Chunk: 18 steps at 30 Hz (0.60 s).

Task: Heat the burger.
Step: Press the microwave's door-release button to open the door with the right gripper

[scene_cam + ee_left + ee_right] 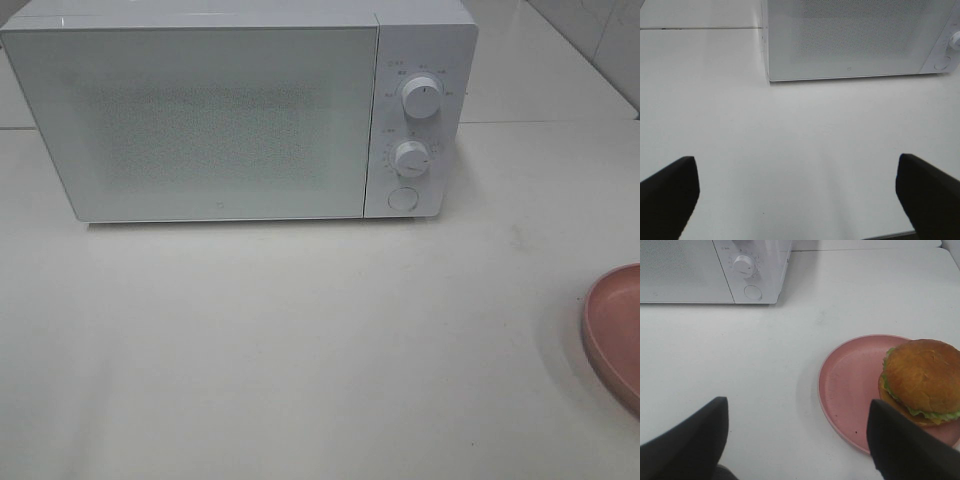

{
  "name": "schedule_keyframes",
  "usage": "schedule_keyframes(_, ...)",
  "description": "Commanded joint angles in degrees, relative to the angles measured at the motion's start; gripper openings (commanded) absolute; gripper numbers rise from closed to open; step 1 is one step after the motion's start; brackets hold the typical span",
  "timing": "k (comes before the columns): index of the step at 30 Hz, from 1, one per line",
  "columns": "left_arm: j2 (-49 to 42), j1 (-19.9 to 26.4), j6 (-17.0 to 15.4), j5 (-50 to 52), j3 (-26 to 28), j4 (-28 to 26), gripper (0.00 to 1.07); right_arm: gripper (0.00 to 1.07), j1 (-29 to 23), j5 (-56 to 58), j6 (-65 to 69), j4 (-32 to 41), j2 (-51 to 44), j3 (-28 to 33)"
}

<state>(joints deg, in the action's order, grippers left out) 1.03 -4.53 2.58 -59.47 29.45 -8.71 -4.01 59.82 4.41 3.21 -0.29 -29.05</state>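
Exterior high view: a white microwave (220, 110) stood on the pale worktop (300, 350), its door (200, 120) closed.
Microwave panel: on the microwave's right end, an upper dial (421, 97) sat over a lower dial (411, 157), with a round button (402, 198) beneath both.
Pink plate (850, 385): lay flat on the worktop, in front of the microwave and off past its panel end, well apart from it.
Burger (922, 380): rested on the pink plate, on the side farther from the microwave, with green lettuce frilling out under the brown bun.
Left claw (797, 192): fingers were spread wide with nothing between them, over bare worktop in front of the microwave's door-side corner.
Right claw (797, 440): fingers were spread wide and held nothing, over the worktop in front of the microwave's panel end. One finger (910, 445) overlapped the plate's near rim in the wrist view.
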Motion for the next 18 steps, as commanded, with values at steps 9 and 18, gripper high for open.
schedule_keyframes(9, 0.1, -0.3, -0.2, 0.3, -0.1, -0.3, 1.00, 0.75, -0.1, -0.5, 0.1, -0.2, -1.4, 0.1)
schedule_keyframes(18, 0.1, -0.3, -0.2, 0.3, -0.1, -0.3, 1.00, 0.75, -0.1, -0.5, 0.1, -0.2, -1.4, 0.1)
